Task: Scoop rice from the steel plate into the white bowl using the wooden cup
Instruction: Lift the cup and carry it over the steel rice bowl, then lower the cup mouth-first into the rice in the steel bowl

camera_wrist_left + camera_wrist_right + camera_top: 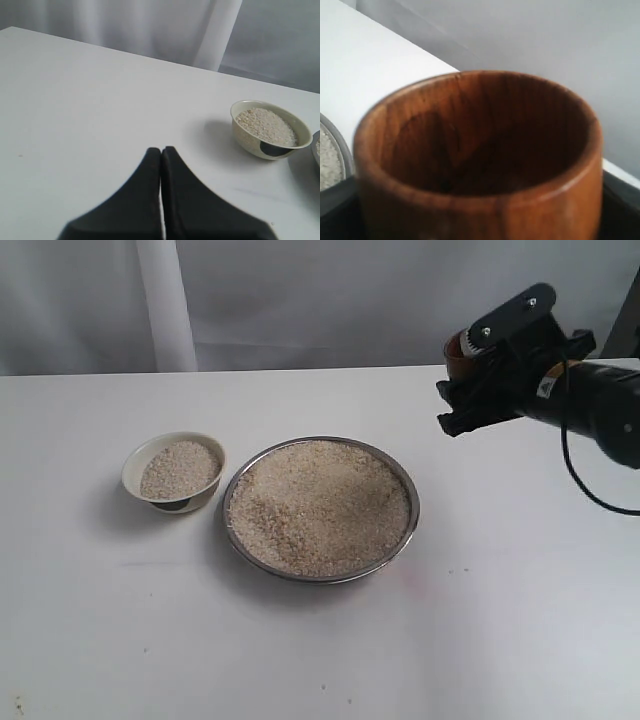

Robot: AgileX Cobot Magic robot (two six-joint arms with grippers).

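The steel plate (412,502) sits mid-table, heaped with rice (320,505). Left of it stands the white bowl (131,473), with rice (178,468) in it as well. My right gripper (478,368) hovers above the table at the far right, behind and to the right of the plate, shut on the wooden cup (456,350). In the right wrist view the wooden cup (480,150) fills the frame; its dark inside holds no rice, and the plate's rim (342,152) shows beside it. My left gripper (161,150) is shut on nothing above bare table, with the white bowl (250,142) ahead of it.
The white table (500,630) carries only the plate and the bowl. A pale curtain (165,300) hangs along its back edge. The right arm's black cable (575,475) loops down at the far right.
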